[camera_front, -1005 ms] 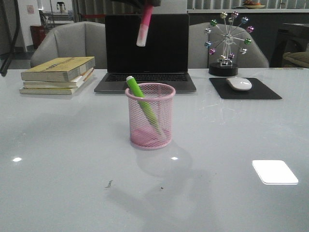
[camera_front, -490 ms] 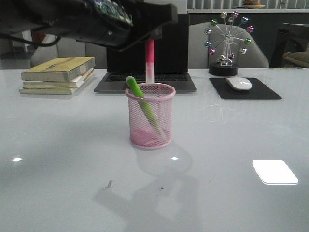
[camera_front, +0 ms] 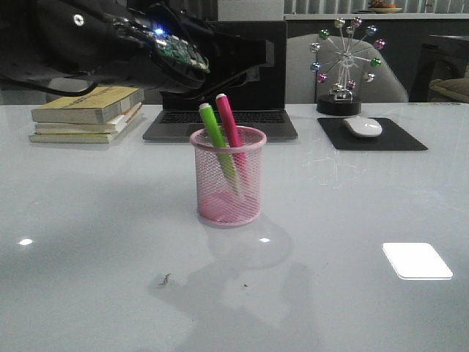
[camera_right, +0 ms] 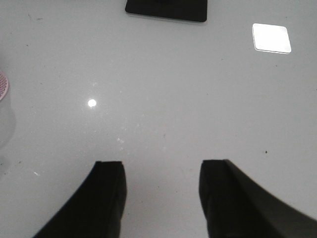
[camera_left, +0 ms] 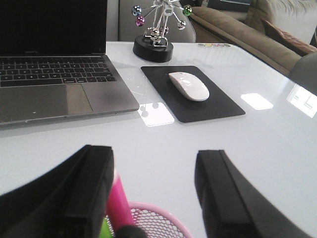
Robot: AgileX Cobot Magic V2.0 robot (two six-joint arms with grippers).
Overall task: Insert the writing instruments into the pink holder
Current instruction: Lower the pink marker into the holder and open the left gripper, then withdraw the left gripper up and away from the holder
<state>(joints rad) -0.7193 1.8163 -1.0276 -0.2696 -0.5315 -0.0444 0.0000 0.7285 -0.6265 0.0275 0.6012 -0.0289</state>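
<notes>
Now pink highlighter sits released inside pink mesh holder beside green highlighter; left gripper above holder, jaws spread, empty; right gripper likewise open, empty. Both instruments inserted.

Pink wire-mesh holder stands upright at table center w/ both highlighters inside: green marker and hot-pink marker lean side by side, tops tilted left, poking above the rim.

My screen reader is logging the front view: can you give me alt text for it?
A round pink wire-mesh cup stands mid-table holding a bright green highlighter and a hot pink highlighter, both leaning left. The black left arm's tool hangs open above them, before a dark open laptop.
</notes>
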